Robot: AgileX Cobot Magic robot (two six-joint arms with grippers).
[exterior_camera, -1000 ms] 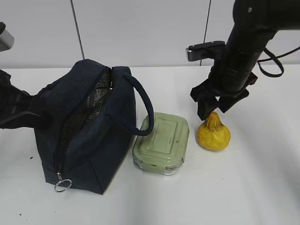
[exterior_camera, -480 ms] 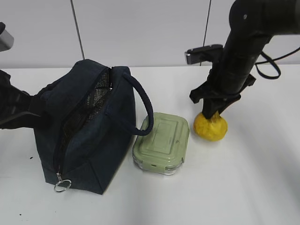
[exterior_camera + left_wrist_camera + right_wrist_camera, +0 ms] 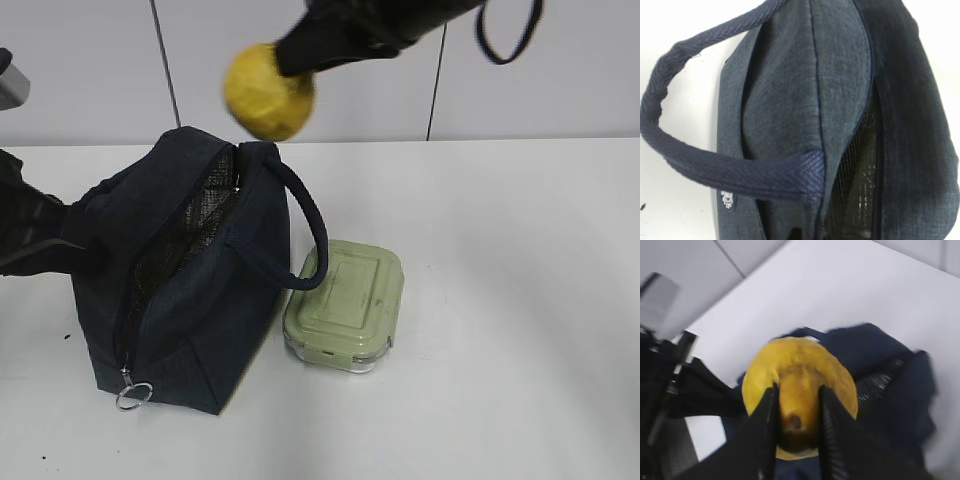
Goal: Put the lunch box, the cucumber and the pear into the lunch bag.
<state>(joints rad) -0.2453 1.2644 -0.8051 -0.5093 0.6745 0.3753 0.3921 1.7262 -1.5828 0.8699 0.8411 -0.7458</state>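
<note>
My right gripper (image 3: pixel 292 58) is shut on the yellow pear (image 3: pixel 268 92) and holds it in the air above the back end of the lunch bag (image 3: pixel 200 290). In the right wrist view the fingers clamp the pear's neck (image 3: pixel 800 365), with the gripper (image 3: pixel 798 400) over the navy bag (image 3: pixel 890 360). The bag's top is unzipped and shows silvery lining. The sage-lidded lunch box (image 3: pixel 345 300) sits on the table against the bag's right side. My left gripper (image 3: pixel 65 235) presses against the bag's left side; its jaws are hidden. The left wrist view shows only the bag (image 3: pixel 790 100). The cucumber is out of view.
The bag's looped handle (image 3: pixel 310 220) arches over the lunch box's left edge. The metal ring pull (image 3: pixel 133 395) hangs at the bag's near end. The white table (image 3: pixel 520 300) runs to a grey wall behind.
My right gripper closed on the pear, lifted it off the table right of the lunch box and carried it up and left to above the bag. The left arm and bag have not moved.
</note>
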